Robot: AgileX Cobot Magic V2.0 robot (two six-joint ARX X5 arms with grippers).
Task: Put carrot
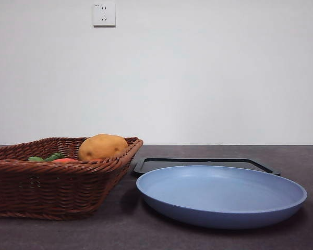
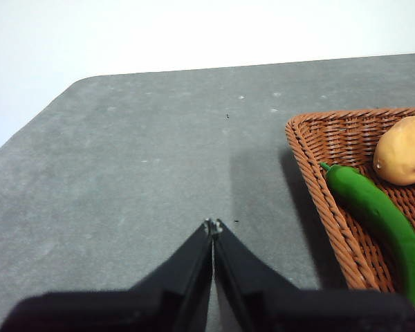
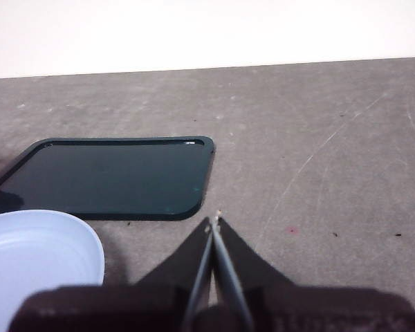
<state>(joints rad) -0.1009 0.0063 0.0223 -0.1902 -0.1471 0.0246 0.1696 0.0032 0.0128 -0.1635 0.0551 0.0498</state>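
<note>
Only a sliver of the orange carrot shows over the rim of the brown wicker basket in the front view, with bits of the green pepper beside it. It does not show in the wrist views. My left gripper hangs shut over bare table beside the basket. My right gripper is shut too, above the table near a corner of the dark tray. Neither arm shows in the front view.
A tan potato and a green pepper lie in the basket. A blue plate stands at the front right, the dark tray behind it. A white wall backs the table.
</note>
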